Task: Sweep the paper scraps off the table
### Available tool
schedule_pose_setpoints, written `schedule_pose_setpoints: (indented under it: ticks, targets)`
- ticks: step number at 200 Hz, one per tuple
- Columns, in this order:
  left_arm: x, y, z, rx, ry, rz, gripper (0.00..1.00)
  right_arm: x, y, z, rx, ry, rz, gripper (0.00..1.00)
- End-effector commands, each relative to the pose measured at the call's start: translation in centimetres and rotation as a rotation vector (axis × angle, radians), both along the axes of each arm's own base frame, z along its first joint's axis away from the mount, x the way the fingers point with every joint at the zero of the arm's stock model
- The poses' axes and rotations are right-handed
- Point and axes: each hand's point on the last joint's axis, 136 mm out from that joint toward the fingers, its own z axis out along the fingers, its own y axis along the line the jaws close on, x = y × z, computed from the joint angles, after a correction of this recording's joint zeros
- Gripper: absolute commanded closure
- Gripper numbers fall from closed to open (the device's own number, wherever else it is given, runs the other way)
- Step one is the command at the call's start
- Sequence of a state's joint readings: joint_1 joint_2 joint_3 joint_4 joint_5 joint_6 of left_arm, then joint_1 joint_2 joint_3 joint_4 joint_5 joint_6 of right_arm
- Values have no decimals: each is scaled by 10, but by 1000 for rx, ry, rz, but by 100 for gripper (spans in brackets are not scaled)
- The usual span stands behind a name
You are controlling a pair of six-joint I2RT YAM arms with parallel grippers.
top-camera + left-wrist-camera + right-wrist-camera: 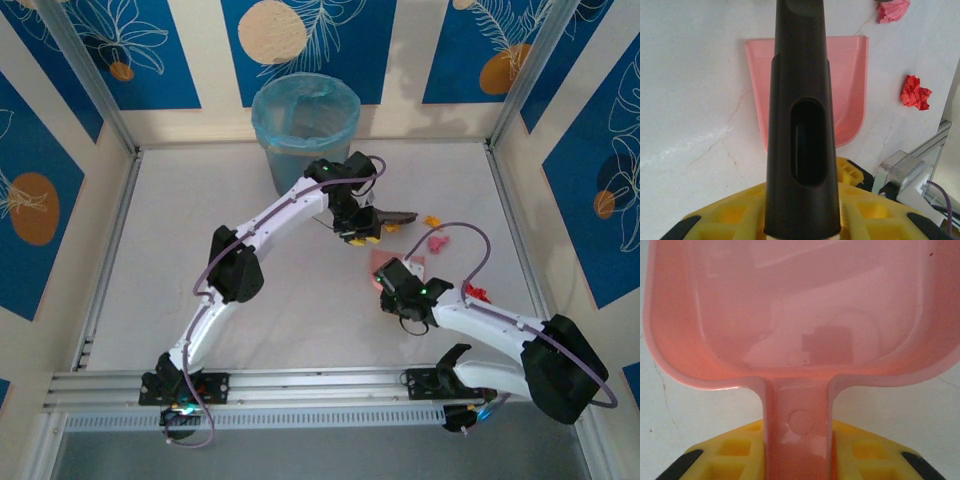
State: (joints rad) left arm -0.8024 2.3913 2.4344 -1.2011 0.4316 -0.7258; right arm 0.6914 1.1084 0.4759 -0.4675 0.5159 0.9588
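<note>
- Left gripper (357,228), seen from the top camera, sits just right of the blue bin (305,125). Its yellow fingers are closed tight on a dark brush (398,217) whose head points to the right.
- Right gripper (392,283) is near it, toward the front edge, clamped on the handle of a pink dustpan (400,263).
- Paper scraps lie on the right half of the table (200,200). An orange-yellow scrap (432,221) is just right of the brush head. A pink scrap (438,243) lies beside the dustpan's far corner. A red scrap (478,292) is close to the right forearm, well apart from the bin.
- Left wrist view: the left gripper (802,220) has its jaws pressed against both sides of the brush handle (800,125), which runs straight up the middle. The dustpan (852,85) lies beyond the handle, low over the table (690,100). The red scrap (915,92) is on the bare surface just right of the pan. A pink-red scrap (892,10) sits past the pan's far right corner, apart from it.
- Right wrist view: the right gripper (797,445) is nearly shut, and its yellow fingers (735,447) squeeze the narrow dustpan handle between them. The pan (790,305) spreads out ahead above the white table (680,420).
</note>
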Motion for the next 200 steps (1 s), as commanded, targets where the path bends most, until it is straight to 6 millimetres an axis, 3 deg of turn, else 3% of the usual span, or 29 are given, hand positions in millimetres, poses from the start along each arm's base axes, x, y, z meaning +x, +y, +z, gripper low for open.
schedule_pose_setpoints:
  ticks: [1, 85, 200]
  targets:
    - [-13, 8, 2, 17, 57, -37, 100, -7, -1, -3, 23, 15, 14, 100]
    - [-54, 23, 12, 16, 91, -140, 100, -6, -7, -6, 69, 10, 9, 100]
    - [-88, 42, 23, -14, 124, -193, 100, 4, 3, -7, 32, 39, 48, 100]
